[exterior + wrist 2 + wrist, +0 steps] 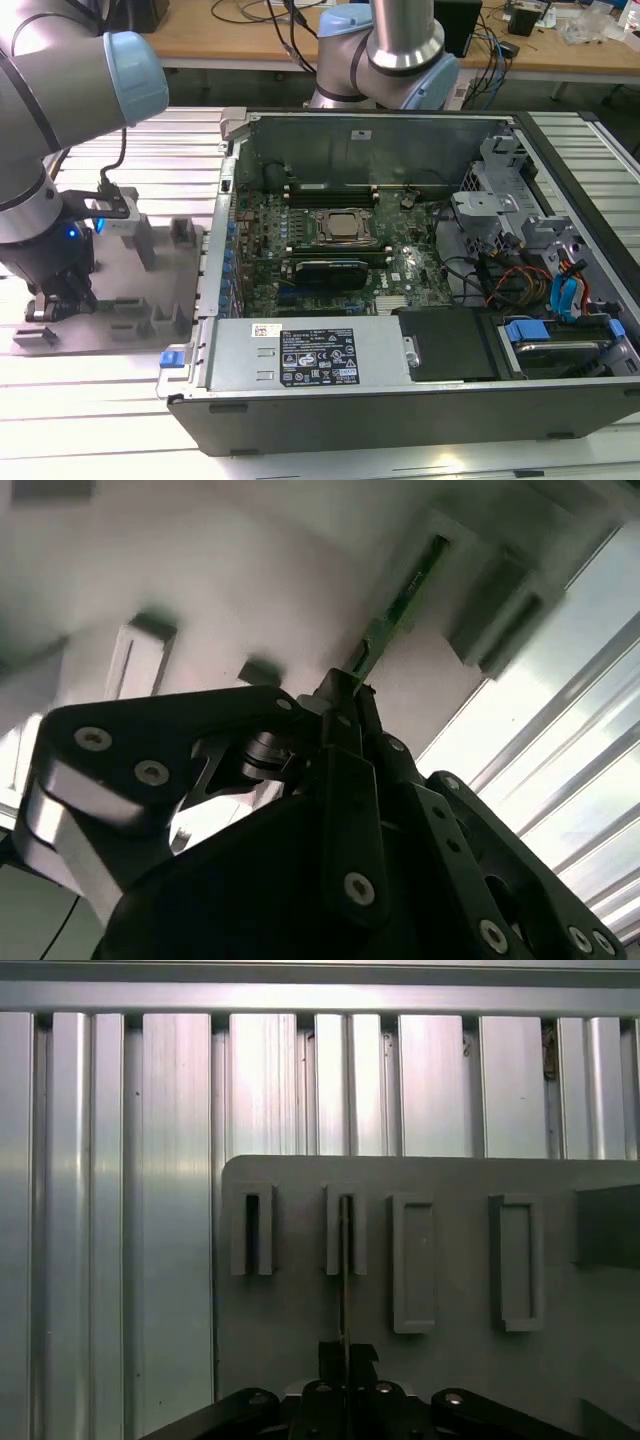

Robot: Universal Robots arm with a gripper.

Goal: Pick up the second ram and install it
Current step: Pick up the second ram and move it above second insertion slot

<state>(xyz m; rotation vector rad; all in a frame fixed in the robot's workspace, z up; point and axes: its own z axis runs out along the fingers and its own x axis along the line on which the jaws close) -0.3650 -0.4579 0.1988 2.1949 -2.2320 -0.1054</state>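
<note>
Second wrist view: pincer [345,688] clamps second ram [398,605]

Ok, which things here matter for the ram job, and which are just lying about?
For the job:
gripper, shut on the second ram
grey holder plate under it
motherboard in the open case

Lying about:
power supply
drive bay with blue latches
bench cables
</note>
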